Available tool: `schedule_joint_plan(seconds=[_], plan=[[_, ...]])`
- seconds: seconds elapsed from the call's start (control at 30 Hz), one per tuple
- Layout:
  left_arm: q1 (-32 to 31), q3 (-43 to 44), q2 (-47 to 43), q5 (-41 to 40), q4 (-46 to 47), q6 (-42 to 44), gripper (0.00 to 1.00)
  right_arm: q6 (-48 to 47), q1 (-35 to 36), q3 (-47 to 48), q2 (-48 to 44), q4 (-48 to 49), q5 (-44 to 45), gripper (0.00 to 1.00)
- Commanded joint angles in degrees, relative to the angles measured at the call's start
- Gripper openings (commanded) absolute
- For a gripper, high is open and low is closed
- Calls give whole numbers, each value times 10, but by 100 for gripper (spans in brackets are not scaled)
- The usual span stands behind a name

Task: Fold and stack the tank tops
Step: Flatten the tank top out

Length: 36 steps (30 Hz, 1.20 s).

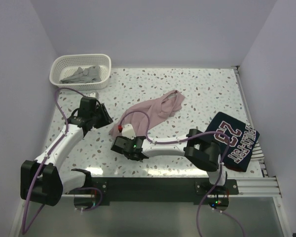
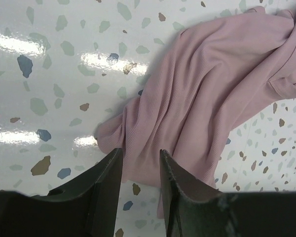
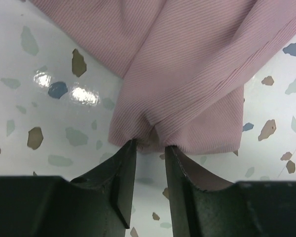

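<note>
Nosing the pink tank top's point(image 1: 150, 111) puckered hem with right gripper point(image 3: 150, 146) narrow, hold unsure; hovering left gripper point(image 2: 140, 153) part-open over its corner. Lies crumpled front-right of basket point(image 1: 79, 85). Soft, light, floppy: take hem corners

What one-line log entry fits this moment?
pink top: unfolded | left jaws: open over its edge | right jaws: at its hem | navy top: aside

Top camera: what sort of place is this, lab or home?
Probably a lab test cell, not a home: plain white walls box in a speckled table, robot arms sit on a rail at its near edge, and laundry lies about: a pink top, a navy top, a basket.
</note>
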Motion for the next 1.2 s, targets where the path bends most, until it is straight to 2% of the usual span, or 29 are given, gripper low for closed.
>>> schedule_joint_plan(seconds=[0.0, 0.17, 0.53, 0.97, 1.07, 1.17], plan=[[7, -7, -11, 12, 12, 14, 40, 13, -13, -3, 5, 30, -7, 33], [10, -10, -9, 15, 14, 16, 40, 18, -22, -21, 9, 50, -35, 29], [12, -18, 2, 22, 27, 15, 39, 29, -22, -44, -24, 54, -44, 33], [13, -30, 12, 27, 40, 12, 38, 32, -21, -40, -13, 52, -55, 36], [13, -32, 15, 26, 42, 11, 37, 36, -20, -47, -4, 59, -66, 33], [13, -32, 17, 21, 42, 8, 37, 42, -20, -58, -14, 50, -64, 18]])
